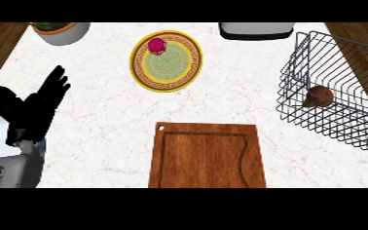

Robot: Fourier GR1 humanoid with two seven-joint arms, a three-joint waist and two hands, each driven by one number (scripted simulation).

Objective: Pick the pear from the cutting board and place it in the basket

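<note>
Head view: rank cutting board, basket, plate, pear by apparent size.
1. cutting board and basket: they look about alike, and both run past the view's edge, so I can't rank them against each other.
2. plate
3. pear, lying in the basket, clearly the smallest.

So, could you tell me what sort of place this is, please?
Most likely a kitchen counter: a wooden cutting board lies on the pale marbled top, with a patterned plate and a wire basket nearby.

Kitchen: white marble counter [101, 126]; wooden cutting board [207, 156] at 6 o'clock, patterned plate [174, 68] at 12, wire basket [323, 126] at 3.
</note>
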